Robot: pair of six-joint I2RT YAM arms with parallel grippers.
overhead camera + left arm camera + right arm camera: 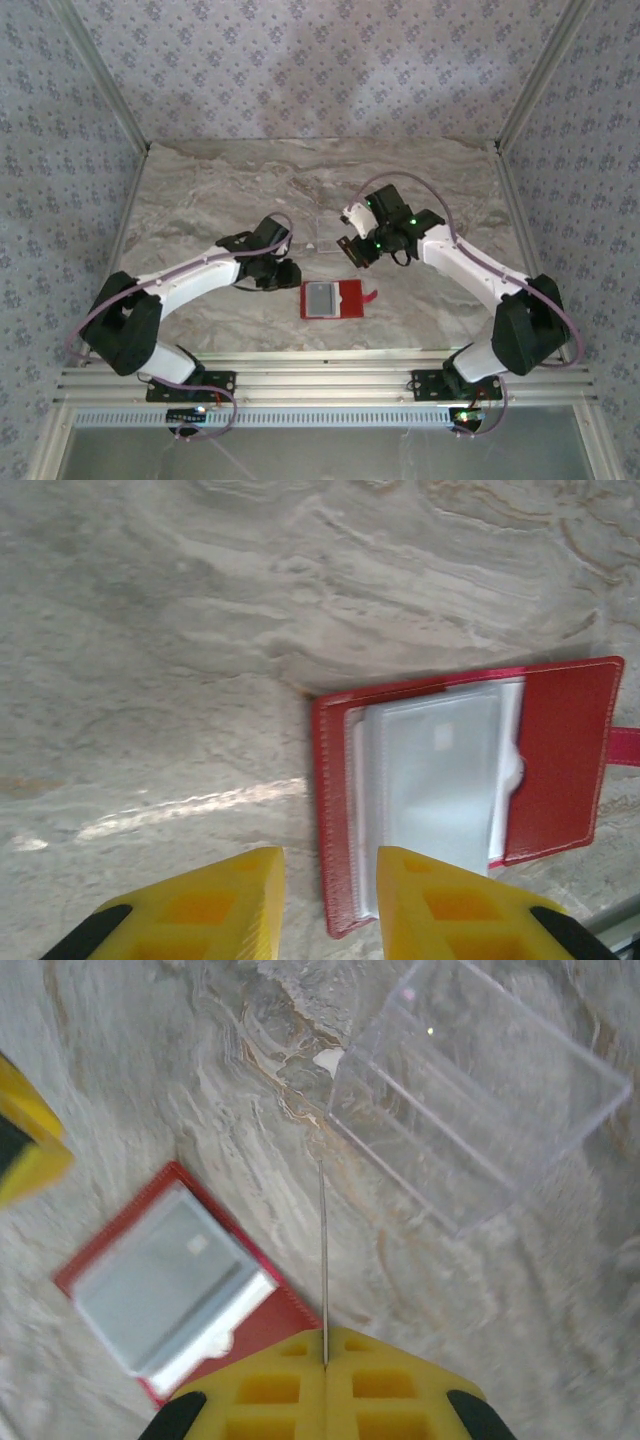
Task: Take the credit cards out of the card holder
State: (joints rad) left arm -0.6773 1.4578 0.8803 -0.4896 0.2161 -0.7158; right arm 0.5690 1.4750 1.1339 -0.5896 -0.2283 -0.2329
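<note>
The red card holder (333, 299) lies open and flat on the marble table, snap tab (371, 295) to the right. A pale grey card (440, 770) shows under its clear sleeve. My left gripper (289, 272) stands just left of the holder. Its yellow fingers (250, 900) are apart, and the holder's left edge (335, 810) lies in the gap below them. My right gripper (325, 1332) is shut on a credit card (322, 1250) seen edge-on as a thin line. It hangs above the table behind the holder (170, 1280), near the clear tray.
A clear plastic tray (480, 1100) sits on the table behind the holder, also seen from above as the tray (322, 228). Patterned walls and metal frame rails (300, 380) enclose the marble table (200, 200).
</note>
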